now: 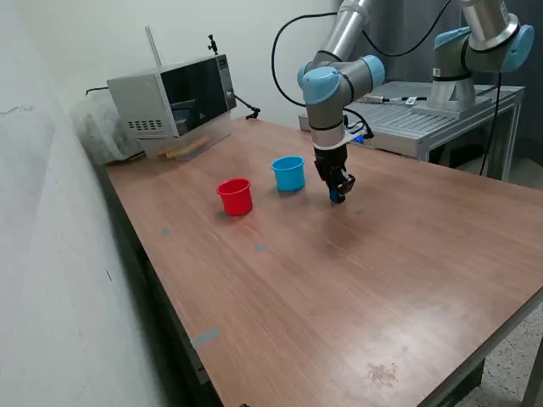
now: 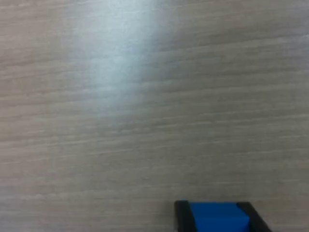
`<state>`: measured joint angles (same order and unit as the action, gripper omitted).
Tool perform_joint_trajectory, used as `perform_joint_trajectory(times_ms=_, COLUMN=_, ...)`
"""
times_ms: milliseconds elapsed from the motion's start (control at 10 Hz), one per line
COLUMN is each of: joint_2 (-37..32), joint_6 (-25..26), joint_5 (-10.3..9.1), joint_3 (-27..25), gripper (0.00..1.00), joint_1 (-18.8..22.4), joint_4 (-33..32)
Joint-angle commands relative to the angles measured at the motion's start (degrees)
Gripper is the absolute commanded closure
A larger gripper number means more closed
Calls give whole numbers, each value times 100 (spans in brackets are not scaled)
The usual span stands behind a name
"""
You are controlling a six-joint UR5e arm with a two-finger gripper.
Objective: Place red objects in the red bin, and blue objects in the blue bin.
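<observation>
My gripper [image 1: 339,192] hangs just above the wooden table [image 1: 339,288], to the exterior view's right of the blue bin [image 1: 288,173]. It is shut on a small dark blue cube [image 1: 337,198]. In the wrist view that blue cube [image 2: 217,218] sits between the two black fingers [image 2: 181,215], with bare wood beyond it. The red bin [image 1: 235,197] stands upright to the exterior view's left of the blue bin, a short gap between them. No red objects show in the wrist view, and what lies inside the two cups is hidden.
A grey microwave [image 1: 174,102] and a plastic bag [image 1: 100,127] stand at the table's far corner by the wall. Behind the table, a second arm [image 1: 475,42] is mounted on a metal bench [image 1: 424,119]. Small tape marks [image 1: 260,248] dot the wood.
</observation>
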<state>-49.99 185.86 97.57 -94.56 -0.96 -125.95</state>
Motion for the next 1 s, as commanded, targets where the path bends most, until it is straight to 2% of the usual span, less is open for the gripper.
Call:
perform_joint_trajectory(times_ms=0, joint_2=-2, joint_6=-15, joint_5=-1, joint_3=-10, gripper=100, joint_1=-1, joint_4=-18)
perform_joint_trajectory(times_ms=200, joint_2=-237, joint_6=-120, joint_5=8, joint_3=-27, gripper=100, joint_1=-1, joint_4=26)
perform_joint_trajectory(times_ms=400, joint_2=-800, joint_6=-147, joint_5=69, joint_3=235, gripper=100, joint_1=-88, joint_4=149)
perform_joint_trajectory(times_ms=600, joint_2=-960, joint_6=-226, joint_5=69, joint_3=508, gripper=100, joint_1=-325, joint_4=517)
perform_joint_trajectory(times_ms=900, joint_2=-969, joint_6=-436, joint_5=61, joint_3=465, gripper=100, joint_1=-860, joint_4=536)
